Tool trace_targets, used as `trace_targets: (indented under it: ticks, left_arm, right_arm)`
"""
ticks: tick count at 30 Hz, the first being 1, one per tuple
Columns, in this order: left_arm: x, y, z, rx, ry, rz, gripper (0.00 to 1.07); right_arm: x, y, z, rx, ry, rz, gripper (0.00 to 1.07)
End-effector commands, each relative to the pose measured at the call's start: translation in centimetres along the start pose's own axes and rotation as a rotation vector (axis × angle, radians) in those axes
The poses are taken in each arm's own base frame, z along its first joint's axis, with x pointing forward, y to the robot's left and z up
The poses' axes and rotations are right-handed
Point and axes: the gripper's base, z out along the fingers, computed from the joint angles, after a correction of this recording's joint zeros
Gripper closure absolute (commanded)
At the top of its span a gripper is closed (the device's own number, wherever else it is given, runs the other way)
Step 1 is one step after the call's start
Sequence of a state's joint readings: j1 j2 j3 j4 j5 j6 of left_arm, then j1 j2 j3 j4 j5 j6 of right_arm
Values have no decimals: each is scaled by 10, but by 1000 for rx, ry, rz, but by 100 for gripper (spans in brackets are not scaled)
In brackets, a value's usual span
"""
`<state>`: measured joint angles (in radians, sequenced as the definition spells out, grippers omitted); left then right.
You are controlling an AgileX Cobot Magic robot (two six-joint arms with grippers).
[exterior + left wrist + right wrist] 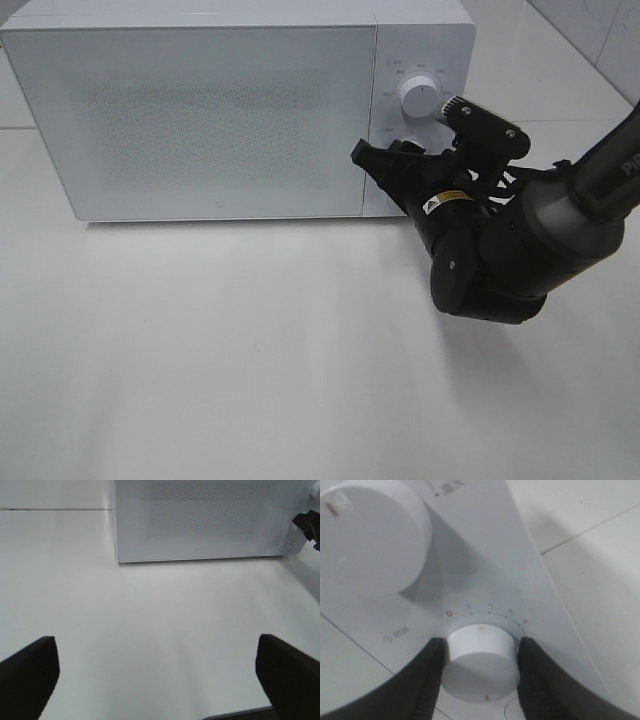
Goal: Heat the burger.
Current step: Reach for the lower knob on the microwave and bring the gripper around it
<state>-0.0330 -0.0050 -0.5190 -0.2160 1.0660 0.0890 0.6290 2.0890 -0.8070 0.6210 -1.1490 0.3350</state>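
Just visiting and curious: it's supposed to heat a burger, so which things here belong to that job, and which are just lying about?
In the job: microwave, door shut; lower dial, pinched by the right gripper. The burger is not in view.
Just there: upper dial; table; left gripper, open above it.

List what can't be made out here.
- Burger: in no view; the microwave door is shut and opaque.
- Lower knob: in the high view, hidden behind the right gripper.
- Left gripper: outside the high view; wrist view cuts off all but its fingertips.
- Panel print: too small in the high view.
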Motion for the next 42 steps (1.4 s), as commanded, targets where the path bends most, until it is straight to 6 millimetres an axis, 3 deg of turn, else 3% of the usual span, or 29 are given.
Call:
trace_targets:
  ticks: [1, 5, 16, 34, 42]
  left_arm:
    - [1, -1, -2, 0, -22, 1, 7]
    - [1, -1, -2, 0, -22, 1, 7]
    - [1, -1, -2, 0, -22, 1, 7]
    - [1, -1, -2, 0, -22, 1, 7]
    - [1, -1, -2, 0, -22, 1, 7]
  right_arm:
    - [-20, 22, -2, -183, -166, 122, 100]
    - [-23, 24, -3, -232, -161, 381, 100]
    - [-27, 26, -4, -301, -156, 772, 100]
    - [-28, 23, -4, -311, -134, 1073, 100]
    - [-28, 23, -4, -311, -134, 1081, 100]
